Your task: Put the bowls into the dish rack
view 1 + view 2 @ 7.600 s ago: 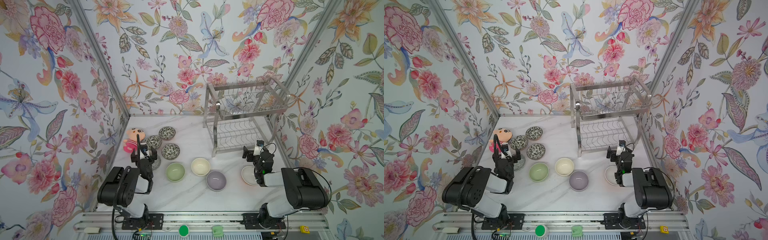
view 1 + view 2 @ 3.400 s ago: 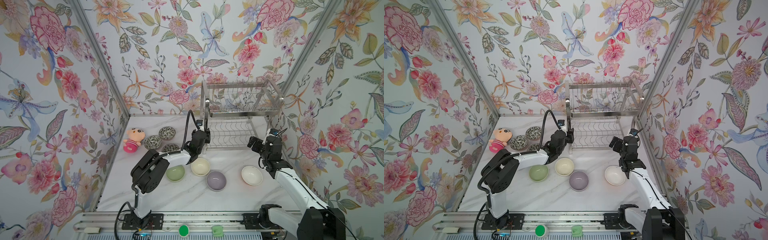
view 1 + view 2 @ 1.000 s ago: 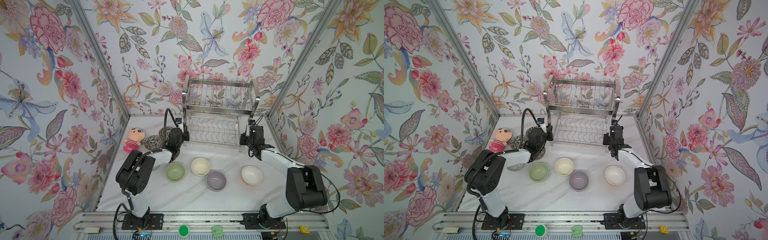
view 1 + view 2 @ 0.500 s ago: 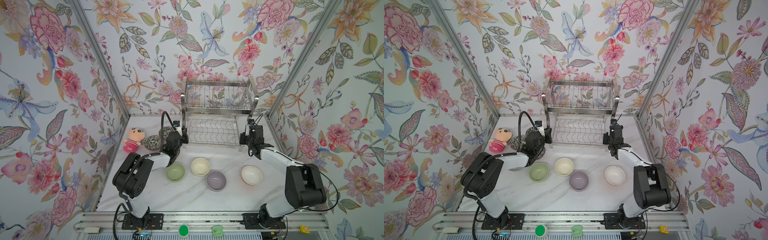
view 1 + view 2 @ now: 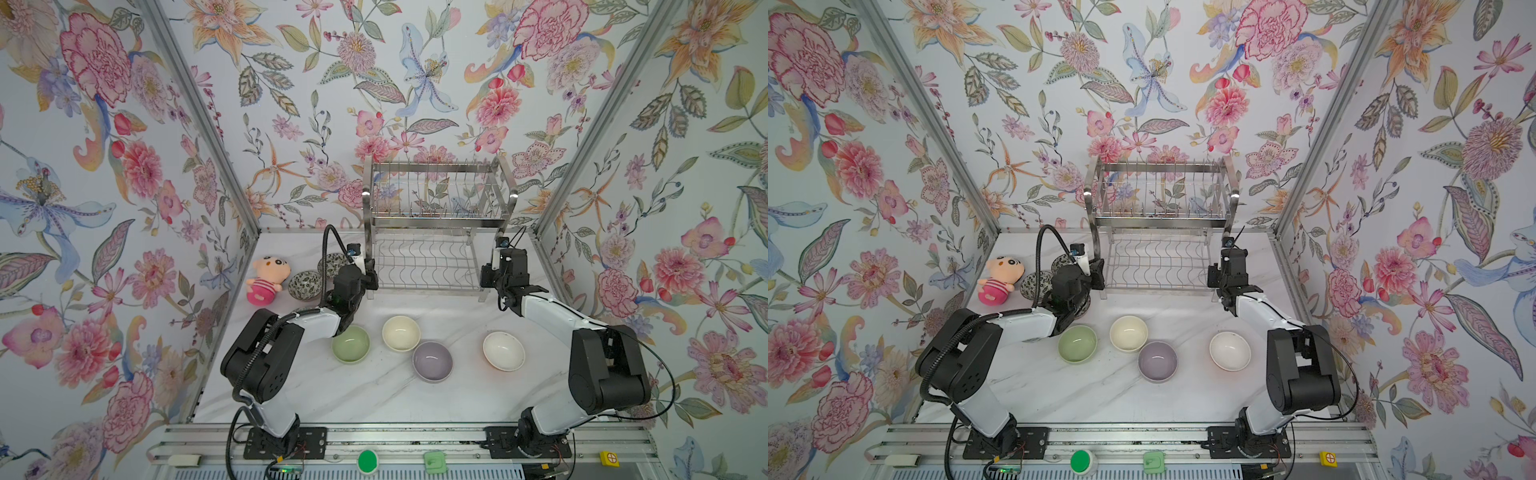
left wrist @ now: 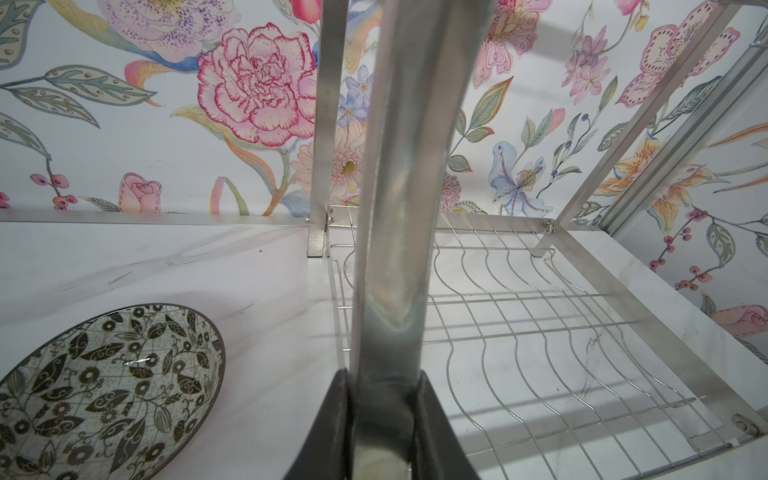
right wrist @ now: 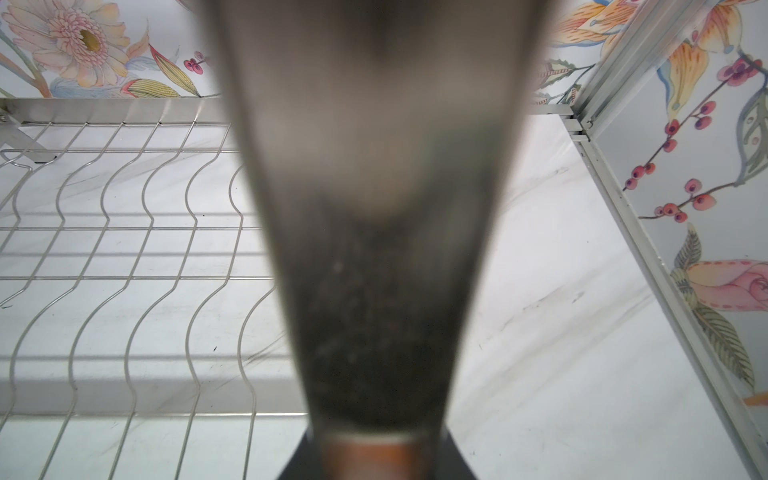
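The dish rack [image 5: 432, 199] [image 5: 1158, 195] stands empty at the back middle of the table. My left gripper [image 5: 371, 274] [image 5: 1100, 270] [image 6: 382, 382] is shut on the rack's front left leg [image 6: 399, 208]. My right gripper [image 5: 484, 276] [image 5: 1212, 276] [image 7: 376, 436] is shut on its front right leg [image 7: 374, 208]. On the table in front lie the pale green bowl [image 5: 351, 344], cream bowl [image 5: 401, 333], lilac bowl [image 5: 432, 360] and white bowl [image 5: 503, 350]. Three leaf-patterned bowls [image 5: 304, 284] [image 5: 332, 264] [image 6: 108, 386] sit left of the rack, partly hidden by my left arm.
A pink plush doll [image 5: 266, 278] stands by the left wall next to the patterned bowls. Flowered walls close in the table on the left, back and right. A metal rail [image 5: 374, 440] runs along the front edge.
Both arms reached out from the front, gripped the rack's front legs and slid it left from the back right corner to the back middle. In the last second it barely moves.
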